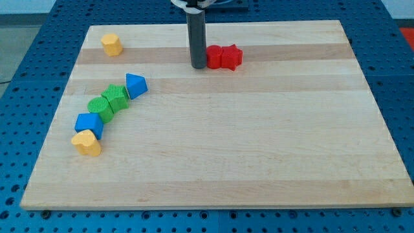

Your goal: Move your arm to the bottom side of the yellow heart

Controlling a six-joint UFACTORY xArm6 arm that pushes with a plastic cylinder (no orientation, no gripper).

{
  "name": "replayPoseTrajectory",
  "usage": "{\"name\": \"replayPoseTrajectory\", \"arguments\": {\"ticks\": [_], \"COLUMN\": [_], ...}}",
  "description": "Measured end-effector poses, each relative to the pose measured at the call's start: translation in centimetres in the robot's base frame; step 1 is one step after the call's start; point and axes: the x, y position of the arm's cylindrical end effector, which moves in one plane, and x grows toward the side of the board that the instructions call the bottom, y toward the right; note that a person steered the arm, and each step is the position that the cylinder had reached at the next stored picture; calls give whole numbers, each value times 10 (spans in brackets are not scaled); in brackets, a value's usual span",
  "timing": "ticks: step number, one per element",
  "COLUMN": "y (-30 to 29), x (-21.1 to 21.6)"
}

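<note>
The yellow heart (87,143) lies low at the view's left on the wooden board (259,162), a small butter-yellow block with its lobes just readable, touching the blue block (89,123) above it at the foot of a slanting chain that runs up through two green blocks (108,101) to a blue triangle (136,85). My tip (198,66) has no fingers to spread or pinch; it stands near the view's top, touching the left side of the red blocks (224,57), well apart from the heart. A second yellow block (112,44) sits alone at the top left.

My tip (198,66) touches the left side of the red block pair (224,57), far from the yellow heart-shaped block (87,143).
</note>
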Motion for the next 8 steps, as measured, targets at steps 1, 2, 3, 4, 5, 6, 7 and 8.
{"name": "replayPoseTrajectory", "arguments": {"ticks": [1,2,3,4,5,6,7,8], "y": [-11,-15,-13,-11,-11,-6,-4,-37], "x": [8,-27,-48,-23,24,88,157,202]}}
